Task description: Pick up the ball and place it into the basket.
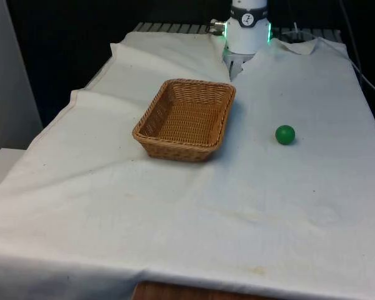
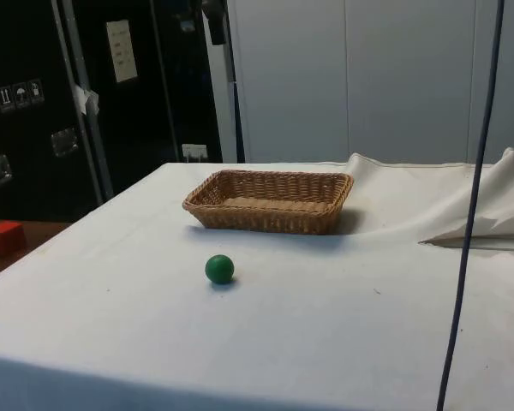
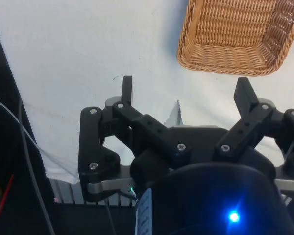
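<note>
The green ball (image 1: 285, 134) is lying on the white-clothed worktop (image 1: 175, 206) right of centre in the front view, well apart from the wicker basket (image 1: 186, 119) at upper centre. The gripper (image 3: 186, 93) is hovering near the basket, apparently above bare cloth, its fingers (image 3: 127, 89) spreading wide with nothing between them.

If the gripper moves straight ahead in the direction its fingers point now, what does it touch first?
Probably the bare white cloth: the open gripper points down at it, with the basket off to one side. Depth is unclear.
</note>
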You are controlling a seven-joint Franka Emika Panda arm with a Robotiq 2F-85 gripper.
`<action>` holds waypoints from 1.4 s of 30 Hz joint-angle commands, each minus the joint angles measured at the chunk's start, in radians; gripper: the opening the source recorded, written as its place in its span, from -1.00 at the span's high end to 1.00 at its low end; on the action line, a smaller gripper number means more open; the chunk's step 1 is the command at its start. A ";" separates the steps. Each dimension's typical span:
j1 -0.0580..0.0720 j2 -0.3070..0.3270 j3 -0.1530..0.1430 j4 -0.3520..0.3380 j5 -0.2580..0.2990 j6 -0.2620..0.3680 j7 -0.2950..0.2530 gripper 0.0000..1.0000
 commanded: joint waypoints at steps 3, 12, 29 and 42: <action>0.002 -0.004 0.003 -0.017 -0.002 0.023 0.003 -1.00; 0.003 -0.010 0.011 -0.088 -0.001 0.111 0.004 -1.00; 0.003 -0.006 0.030 -0.223 0.018 0.291 -0.001 -1.00; 0.004 0.004 0.049 -0.334 0.039 0.448 -0.004 -1.00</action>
